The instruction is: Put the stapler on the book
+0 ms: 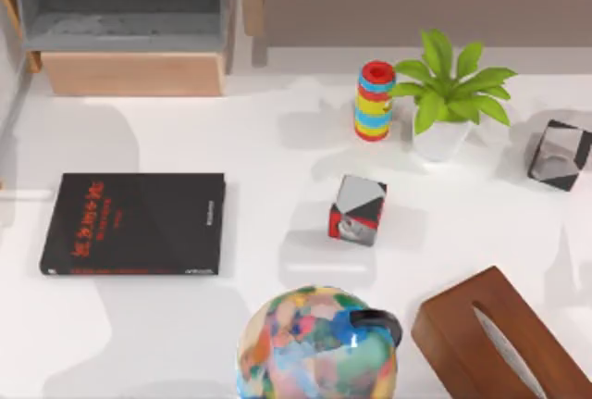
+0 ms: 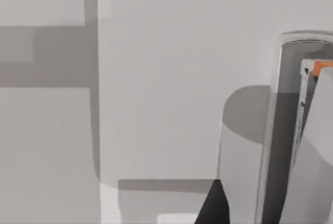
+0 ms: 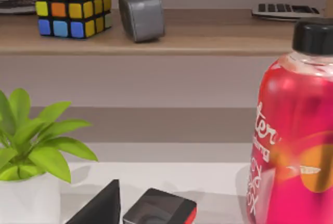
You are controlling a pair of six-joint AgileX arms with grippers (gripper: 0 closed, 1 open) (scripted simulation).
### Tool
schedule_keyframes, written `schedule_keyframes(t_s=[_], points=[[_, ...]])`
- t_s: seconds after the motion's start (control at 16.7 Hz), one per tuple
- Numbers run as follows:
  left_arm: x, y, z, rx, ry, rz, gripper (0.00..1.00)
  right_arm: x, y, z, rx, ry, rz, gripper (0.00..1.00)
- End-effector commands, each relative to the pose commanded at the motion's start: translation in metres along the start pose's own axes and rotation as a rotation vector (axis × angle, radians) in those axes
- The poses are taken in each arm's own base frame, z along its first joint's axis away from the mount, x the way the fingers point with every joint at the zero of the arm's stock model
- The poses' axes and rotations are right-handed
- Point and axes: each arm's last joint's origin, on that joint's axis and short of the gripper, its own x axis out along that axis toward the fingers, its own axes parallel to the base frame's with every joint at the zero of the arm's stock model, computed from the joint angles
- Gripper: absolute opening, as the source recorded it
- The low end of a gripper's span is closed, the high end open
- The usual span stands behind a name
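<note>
The book (image 1: 134, 224), black with red characters on its cover, lies flat on the left side of the white table (image 1: 277, 140). The stapler is out of view. A dark part of my left gripper (image 2: 213, 207) juts in at the edge of the left wrist view, over pale grey surfaces. A dark part of my right gripper (image 3: 102, 206) shows in the right wrist view, beside a black and red block (image 3: 161, 209) and near the potted plant (image 3: 31, 151).
A red, grey and black cube (image 1: 358, 209) sits mid-table, a grey and black cube (image 1: 559, 155) far right. A striped ring stack (image 1: 375, 101), the plant (image 1: 449, 93), a multicoloured pot (image 1: 319, 348) and a brown wooden box (image 1: 499, 339) crowd the right half. A pink bottle (image 3: 296, 130) stands close by.
</note>
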Motion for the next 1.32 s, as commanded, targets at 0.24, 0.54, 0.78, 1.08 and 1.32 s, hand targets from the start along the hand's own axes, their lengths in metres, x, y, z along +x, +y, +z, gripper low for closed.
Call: schedule_keyframes(t_s=[0.24,0.54,0.78,1.08,1.32], points=[[0.0,0.0,0.0,0.0,0.0,0.0,0.0,0.0,0.0,0.0,0.0,0.0,0.0,1.0],[0.0,0.0,0.0,0.0,0.0,0.0,0.0,0.0,0.0,0.0,0.0,0.0,0.0,1.0],[0.0,0.002,-0.001,-0.002,0.0,0.001,0.0,0.0,0.0,0.0,0.0,0.0,0.0,1.0],[-0.04,0.004,-0.009,-0.029,-0.047,0.003,0.0,0.0,0.0,0.0,0.0,0.0,0.0,1.0],[-0.102,-0.007,-0.02,-0.037,-0.162,0.041,0.0,0.0,0.0,0.0,0.0,0.0,0.0,1.0]])
